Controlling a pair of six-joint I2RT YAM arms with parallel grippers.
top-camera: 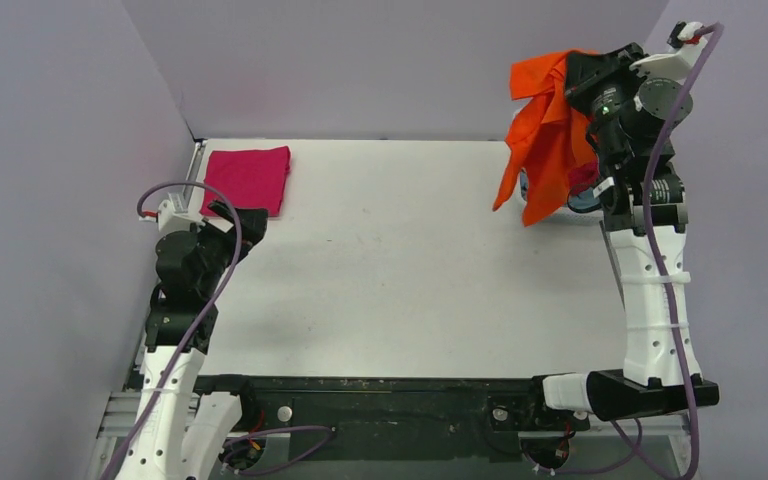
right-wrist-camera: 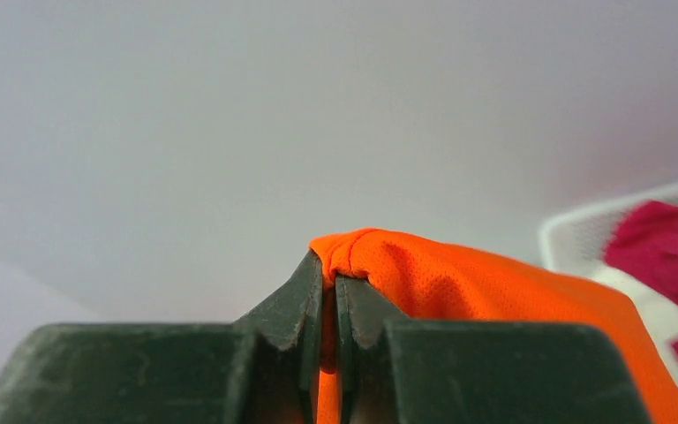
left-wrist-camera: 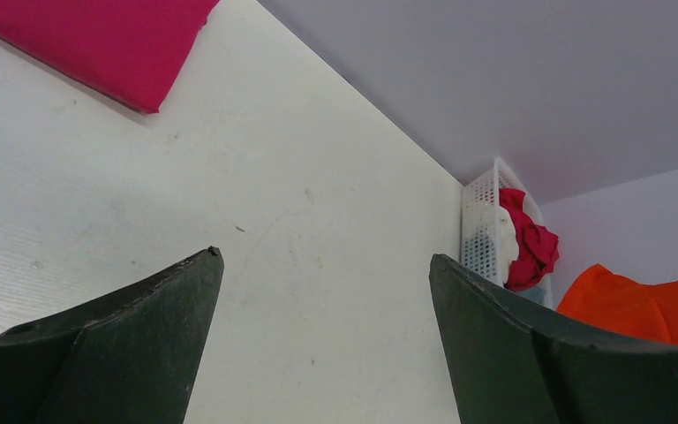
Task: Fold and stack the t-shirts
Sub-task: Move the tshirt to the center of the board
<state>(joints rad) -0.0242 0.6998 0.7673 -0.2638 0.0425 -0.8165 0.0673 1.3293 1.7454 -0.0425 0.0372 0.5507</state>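
My right gripper [top-camera: 570, 75] is shut on a bright orange t-shirt [top-camera: 543, 140] and holds it high at the far right, the cloth hanging down above the table. In the right wrist view the orange t-shirt [right-wrist-camera: 459, 278] is pinched between the closed fingers [right-wrist-camera: 296, 300]. A magenta-pink t-shirt [top-camera: 249, 178] lies folded at the far left of the table; it also shows in the left wrist view [left-wrist-camera: 97, 40]. My left gripper [top-camera: 240, 222] is open and empty just in front of it, its fingers [left-wrist-camera: 132, 344] spread wide.
A white lattice basket [left-wrist-camera: 481, 221] stands at the far right corner with a crimson shirt [left-wrist-camera: 530, 247] and other cloth in it; from above it is mostly hidden behind the orange shirt and right arm. White table [top-camera: 410, 270], grey walls all round.
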